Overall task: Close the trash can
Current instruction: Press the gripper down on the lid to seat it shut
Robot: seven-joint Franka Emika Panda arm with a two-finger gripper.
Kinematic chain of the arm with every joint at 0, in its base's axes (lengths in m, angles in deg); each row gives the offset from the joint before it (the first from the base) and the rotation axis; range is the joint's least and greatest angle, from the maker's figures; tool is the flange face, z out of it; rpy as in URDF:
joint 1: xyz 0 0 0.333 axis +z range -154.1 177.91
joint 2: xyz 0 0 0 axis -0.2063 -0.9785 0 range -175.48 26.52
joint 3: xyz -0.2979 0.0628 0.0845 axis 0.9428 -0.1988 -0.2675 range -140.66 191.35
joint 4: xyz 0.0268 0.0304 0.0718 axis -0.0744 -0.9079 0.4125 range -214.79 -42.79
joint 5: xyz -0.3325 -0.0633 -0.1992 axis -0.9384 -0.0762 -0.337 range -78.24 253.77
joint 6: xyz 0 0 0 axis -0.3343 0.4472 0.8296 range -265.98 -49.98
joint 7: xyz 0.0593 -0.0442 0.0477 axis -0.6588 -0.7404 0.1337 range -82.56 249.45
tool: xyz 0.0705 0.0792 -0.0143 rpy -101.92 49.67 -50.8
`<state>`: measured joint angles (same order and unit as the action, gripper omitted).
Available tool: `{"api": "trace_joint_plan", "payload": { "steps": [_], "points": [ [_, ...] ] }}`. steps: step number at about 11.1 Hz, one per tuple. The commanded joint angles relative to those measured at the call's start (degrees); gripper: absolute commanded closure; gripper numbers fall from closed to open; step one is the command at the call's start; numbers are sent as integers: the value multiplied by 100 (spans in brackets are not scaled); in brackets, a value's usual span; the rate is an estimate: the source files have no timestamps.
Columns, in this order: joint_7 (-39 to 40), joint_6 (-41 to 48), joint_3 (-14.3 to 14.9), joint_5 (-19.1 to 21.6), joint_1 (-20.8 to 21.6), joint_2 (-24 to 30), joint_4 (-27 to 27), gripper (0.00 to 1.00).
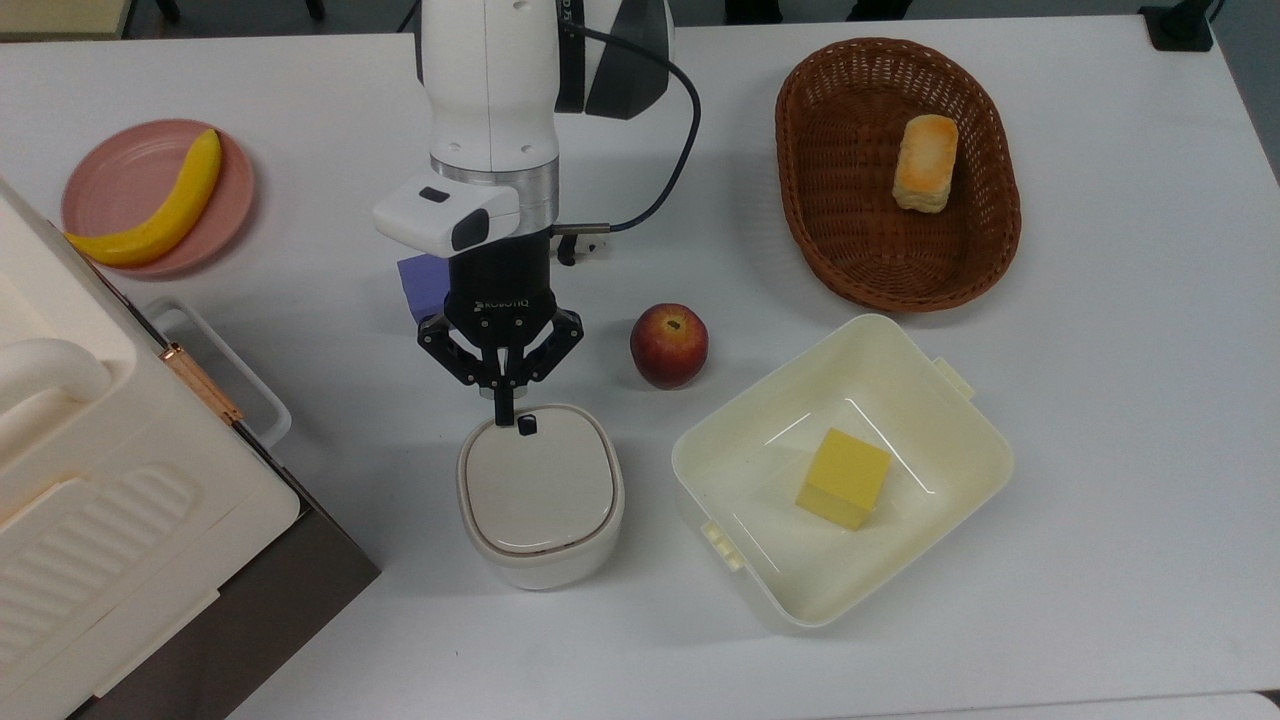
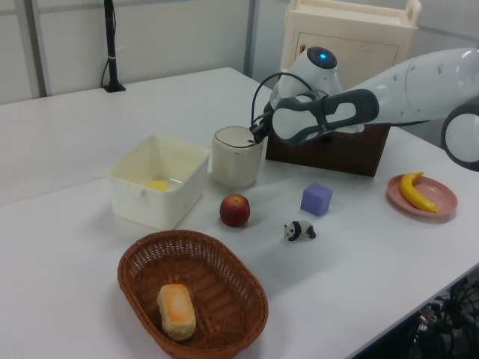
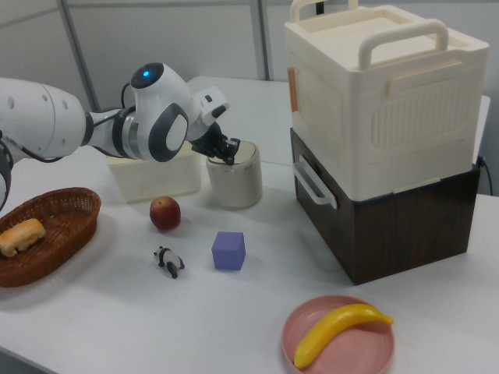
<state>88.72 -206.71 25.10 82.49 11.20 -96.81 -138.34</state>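
Hand [image 1: 503,398] comes first in the top view: its fingers are pressed together with nothing between them, their joined tip at the far edge of the trash can [image 1: 540,495], right beside the small black button [image 1: 527,424]. The lid lies flat on the can. An apple [image 1: 668,345] sits near on the top view's right, and a pale-yellow tub [image 1: 940,400] holding a yellow block [image 1: 843,477] stands just beyond it. A purple cube [image 1: 422,283] is partly hidden behind the wrist. A wicker basket [image 1: 810,190] with a bread roll [image 1: 926,162] lies well apart, as does a pink plate [image 1: 115,165] with a banana [image 1: 160,210]. A big cream box [image 1: 90,490] fills the top view's lower left.

From the left view, the hand [image 2: 257,132] meets the can's [image 2: 236,161] top rim (the closed tip reaches in from the left view's right). A toy panda [image 2: 300,230] stands on the table [image 2: 67,142] beside the cube [image 2: 316,199].

Seen in the right view, the hand [image 3: 229,150] sits on the can's [image 3: 233,185] lid, with the big box [image 3: 382,93] just beside on the right view's right.
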Motion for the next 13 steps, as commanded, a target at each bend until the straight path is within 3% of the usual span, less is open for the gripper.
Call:
{"api": "trace_joint_plan", "payload": {
  "steps": [1,13],
  "points": [
    [-27,-81,-19,1,26,-53,41,100],
    [-27,-81,-28,1,17,-61,164,100]
  ]
}}
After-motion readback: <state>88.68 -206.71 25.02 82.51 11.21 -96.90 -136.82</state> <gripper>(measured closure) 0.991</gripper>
